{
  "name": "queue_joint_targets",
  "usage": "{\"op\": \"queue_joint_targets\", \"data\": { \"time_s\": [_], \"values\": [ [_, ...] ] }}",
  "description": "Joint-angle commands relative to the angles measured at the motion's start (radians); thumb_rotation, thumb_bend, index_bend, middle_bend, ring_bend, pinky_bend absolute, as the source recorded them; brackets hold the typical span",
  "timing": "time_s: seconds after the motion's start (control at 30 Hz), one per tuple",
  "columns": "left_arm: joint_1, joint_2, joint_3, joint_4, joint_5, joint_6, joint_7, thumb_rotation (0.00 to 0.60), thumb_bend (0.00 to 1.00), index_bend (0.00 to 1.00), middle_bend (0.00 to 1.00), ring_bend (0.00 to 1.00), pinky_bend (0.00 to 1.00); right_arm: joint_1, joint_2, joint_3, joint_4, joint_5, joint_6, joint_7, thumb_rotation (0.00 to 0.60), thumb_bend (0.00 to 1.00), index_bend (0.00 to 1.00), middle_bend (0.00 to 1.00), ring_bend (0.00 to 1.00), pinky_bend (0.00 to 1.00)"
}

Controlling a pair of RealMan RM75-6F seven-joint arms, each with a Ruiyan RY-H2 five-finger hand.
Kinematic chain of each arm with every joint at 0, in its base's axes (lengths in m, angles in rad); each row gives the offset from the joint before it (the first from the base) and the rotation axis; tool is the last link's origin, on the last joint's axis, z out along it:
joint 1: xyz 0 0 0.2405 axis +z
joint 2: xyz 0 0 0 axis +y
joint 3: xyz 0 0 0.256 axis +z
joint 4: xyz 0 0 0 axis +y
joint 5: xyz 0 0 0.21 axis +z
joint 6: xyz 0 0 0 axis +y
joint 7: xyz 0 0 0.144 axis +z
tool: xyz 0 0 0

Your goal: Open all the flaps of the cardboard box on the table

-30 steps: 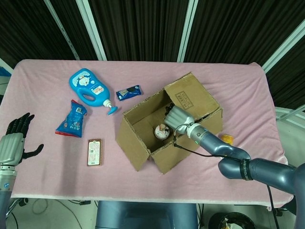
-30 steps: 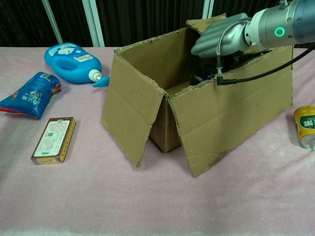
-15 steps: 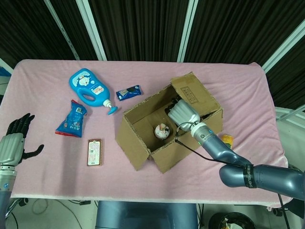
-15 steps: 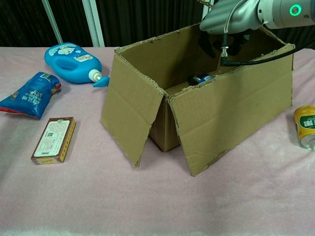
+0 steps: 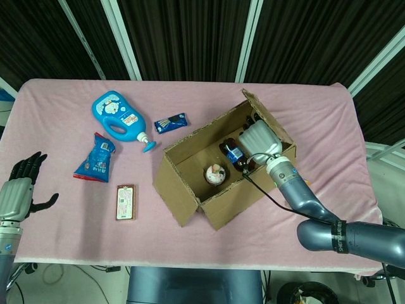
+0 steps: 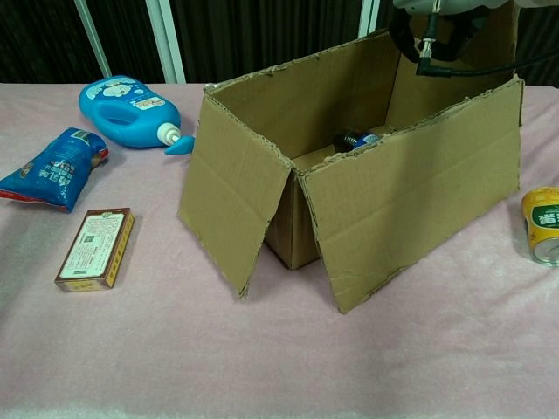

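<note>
Cardboard box [image 5: 218, 180] centre frame, your right hand [image 5: 261, 139] pressing its right flap [image 5: 269, 123] upright, left hand [image 5: 18, 190] spread lower left, blue bottle [image 5: 117, 118] upper left.

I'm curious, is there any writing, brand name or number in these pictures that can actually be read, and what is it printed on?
No text can be read for certain.
Blue bottle: cartoon label, print too small.
Blue snack bag: lettering blurred.
Small flat box: white label, lines of print too fine.
Dark packet: white marks, unreadable.
Yellow can: white lettering on green, cut off and blurred.
Cardboard box: no readable print.
</note>
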Motion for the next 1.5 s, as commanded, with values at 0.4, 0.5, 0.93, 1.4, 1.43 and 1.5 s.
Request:
{"op": "queue_joint_targets", "data": {
  "time_s": [0.4, 0.5, 0.93, 1.4, 1.43, 1.5],
  "values": [
    [0.007, -0.002, -0.010, 0.001, 0.008, -0.002, 0.005, 0.600, 0.24, 0.00, 0.00, 0.00, 0.02, -0.008, 0.012, -0.003, 0.039, 0.025, 0.028, 0.003, 0.600, 0.61, 0.35, 0.25, 0.16, 0.21],
    [0.009, -0.002, -0.012, 0.002, 0.007, -0.003, 0.005, 0.600, 0.24, 0.00, 0.00, 0.00, 0.02, -0.013, 0.016, 0.001, 0.054, 0.044, 0.036, 0.008, 0.600, 0.61, 0.34, 0.24, 0.16, 0.21],
    [0.013, -0.004, -0.019, 0.002, 0.009, -0.005, 0.008, 0.600, 0.24, 0.00, 0.00, 0.00, 0.02, -0.054, 0.037, -0.005, 0.142, 0.157, 0.043, 0.023, 0.600, 0.61, 0.31, 0.22, 0.16, 0.21],
    [0.016, -0.008, -0.020, 0.007, 0.017, -0.002, 0.038, 0.600, 0.24, 0.00, 0.00, 0.00, 0.02, -0.152, 0.082, -0.001, 0.094, 0.170, 0.084, 0.144, 0.600, 0.59, 0.23, 0.22, 0.15, 0.21],
    [0.015, -0.010, -0.019, 0.013, 0.016, -0.003, 0.052, 0.600, 0.24, 0.00, 0.00, 0.00, 0.02, -0.200, 0.099, 0.014, 0.045, 0.107, 0.142, 0.227, 0.600, 0.58, 0.22, 0.21, 0.15, 0.21],
    [0.015, -0.015, -0.018, 0.018, 0.014, 0.001, 0.077, 0.600, 0.24, 0.00, 0.00, 0.00, 0.02, -0.279, 0.124, 0.006, -0.025, -0.013, 0.239, 0.324, 0.600, 0.54, 0.18, 0.20, 0.14, 0.21]
  ]
}}
